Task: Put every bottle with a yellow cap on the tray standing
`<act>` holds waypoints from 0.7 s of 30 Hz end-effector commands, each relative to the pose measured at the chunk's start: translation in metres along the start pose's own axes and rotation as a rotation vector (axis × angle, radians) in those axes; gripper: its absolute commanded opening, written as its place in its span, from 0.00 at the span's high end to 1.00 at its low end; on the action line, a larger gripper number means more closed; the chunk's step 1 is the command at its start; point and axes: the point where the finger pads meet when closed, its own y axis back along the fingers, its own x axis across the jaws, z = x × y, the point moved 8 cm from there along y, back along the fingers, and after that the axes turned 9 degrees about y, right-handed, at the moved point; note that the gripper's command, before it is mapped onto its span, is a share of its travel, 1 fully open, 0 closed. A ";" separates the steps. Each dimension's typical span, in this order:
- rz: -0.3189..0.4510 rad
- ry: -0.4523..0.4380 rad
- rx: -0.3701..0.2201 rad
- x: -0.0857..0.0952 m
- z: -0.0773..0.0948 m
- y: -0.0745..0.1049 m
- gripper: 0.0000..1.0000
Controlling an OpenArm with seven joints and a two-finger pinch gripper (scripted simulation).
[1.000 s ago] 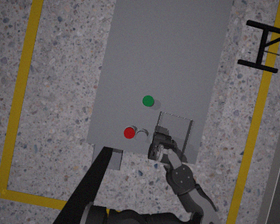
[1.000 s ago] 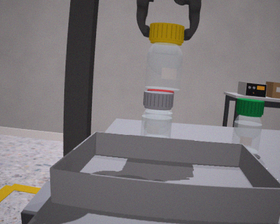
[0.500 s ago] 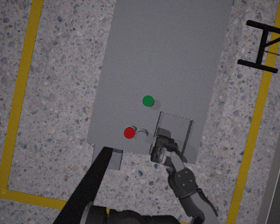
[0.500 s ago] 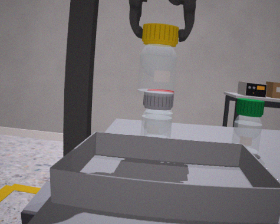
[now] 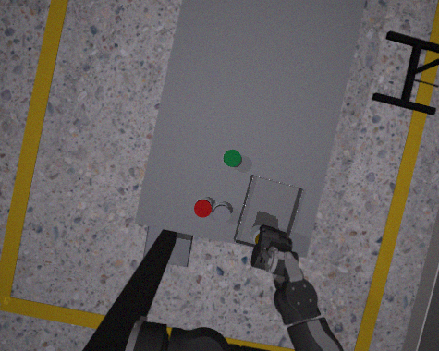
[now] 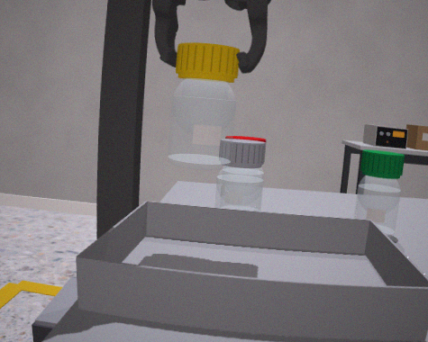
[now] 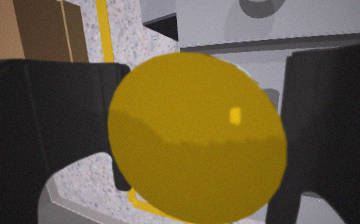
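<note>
I've got the gripper (image 6: 206, 56) clamped on the yellow cap (image 6: 206, 61) of a clear bottle (image 6: 203, 122), hanging upright in the air, clear of the table (image 5: 258, 92). From the top view it's over the near end of the tray (image 6: 238, 297). The grey-capped bottle (image 6: 241, 173), red-capped bottle (image 5: 202, 208) and green-capped bottle (image 6: 381, 189) stand on the table outside the tray.

A dark grey robot arm (image 5: 304, 305) with rounded, blocky segments, small screw dots on one housing and a pale ring at the wrist, ending in a near-black gripper (image 6: 206, 60) with two curved fingers (image 6: 166, 40).
</note>
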 end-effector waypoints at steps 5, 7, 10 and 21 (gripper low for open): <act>0.023 0.011 0.010 -0.011 0.016 -0.006 1.00; 0.023 0.010 0.010 -0.016 0.023 -0.009 1.00; 0.008 0.001 0.001 -0.019 0.026 -0.010 1.00; 0.021 0.007 0.010 -0.036 0.050 -0.019 1.00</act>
